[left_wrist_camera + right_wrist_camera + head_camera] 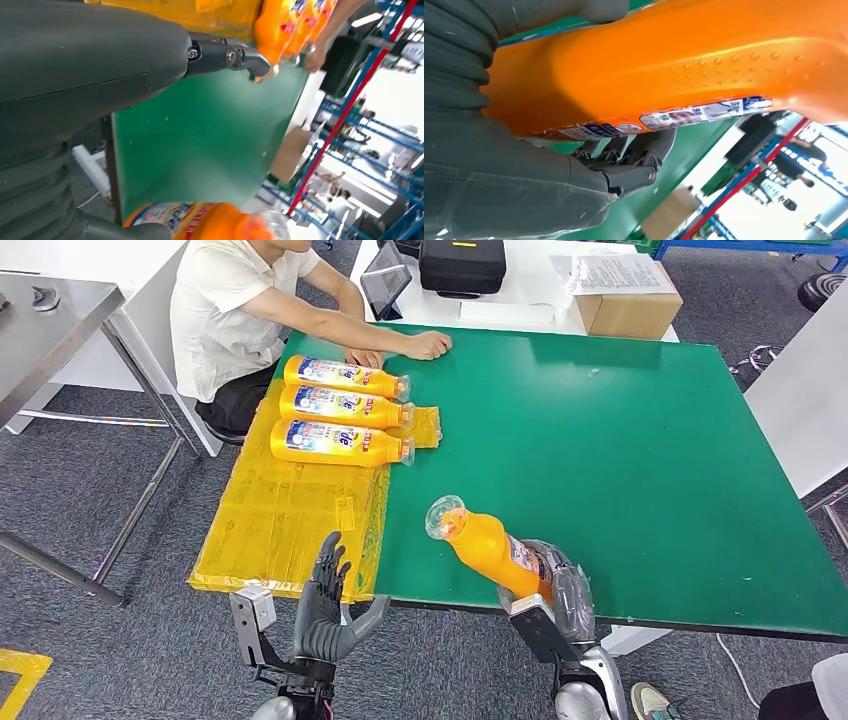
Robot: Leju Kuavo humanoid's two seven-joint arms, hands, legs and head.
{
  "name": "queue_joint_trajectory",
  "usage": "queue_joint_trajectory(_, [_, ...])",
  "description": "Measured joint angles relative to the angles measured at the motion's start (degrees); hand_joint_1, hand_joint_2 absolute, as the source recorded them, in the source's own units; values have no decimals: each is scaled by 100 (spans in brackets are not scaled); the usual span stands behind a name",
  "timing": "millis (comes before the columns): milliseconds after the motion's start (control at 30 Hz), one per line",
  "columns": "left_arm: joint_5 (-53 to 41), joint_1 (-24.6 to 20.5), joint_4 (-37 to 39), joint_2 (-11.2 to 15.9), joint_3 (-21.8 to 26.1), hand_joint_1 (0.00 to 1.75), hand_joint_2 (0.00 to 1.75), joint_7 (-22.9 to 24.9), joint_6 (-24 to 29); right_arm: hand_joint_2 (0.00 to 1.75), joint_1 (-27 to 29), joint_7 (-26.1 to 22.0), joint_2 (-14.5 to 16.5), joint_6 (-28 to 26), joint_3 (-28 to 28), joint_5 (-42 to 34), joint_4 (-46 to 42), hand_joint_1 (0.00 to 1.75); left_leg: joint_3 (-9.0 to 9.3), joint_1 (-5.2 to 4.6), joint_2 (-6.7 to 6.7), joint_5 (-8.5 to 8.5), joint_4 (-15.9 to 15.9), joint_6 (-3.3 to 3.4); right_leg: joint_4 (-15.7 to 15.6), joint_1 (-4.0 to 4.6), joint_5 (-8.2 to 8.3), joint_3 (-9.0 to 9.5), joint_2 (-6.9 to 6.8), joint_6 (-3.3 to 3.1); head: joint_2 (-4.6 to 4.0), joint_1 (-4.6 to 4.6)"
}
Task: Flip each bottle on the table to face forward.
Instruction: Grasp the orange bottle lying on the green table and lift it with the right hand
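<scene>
My right hand (556, 592) grips an orange bottle (487, 543) by its base at the near edge of the green table (620, 430); the clear cap points away and to the left, lifted off the surface. Close up, the orange bottle (684, 65) shows a label strip along its side, with my fingers (634, 152) curled under it. Three more orange bottles (340, 410) lie side by side on a yellow sheet (290, 520) at the table's left, labels up, caps to the right. My left hand (328, 615) hovers open below the sheet's near edge, holding nothing.
A person in a white shirt (235, 310) sits at the far left corner, one hand (428, 343) resting on the table. A cardboard box (628, 310), papers, a tablet (385, 285) and a black case (462, 265) sit on the white table behind. A metal table (50, 320) stands left.
</scene>
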Motion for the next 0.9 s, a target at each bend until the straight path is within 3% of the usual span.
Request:
queue_joint_trajectory(367, [29,-292,319,136,-303,0,175,234,-956,175,-415,-190,183,629,656,-347,68,175,1,1,-1,2,0,-1,2,0,0,-1,-1,0,0,1])
queue_joint_trajectory(633, [-20,-490,632,80,-311,0,175,321,-821,175,-564,-262,272,718,1248,-359,147,175,-1,0,-2,2,0,-1,2,0,0,-3,0,-1,0,0])
queue_joint_trajectory(900, [-1,-558,777,15,-295,0,175,325,-811,175,-609,-261,295,740,1470,-363,152,175,-2,0,-2,2,0,-1,2,0,0,-3,-1,-1,0,1])
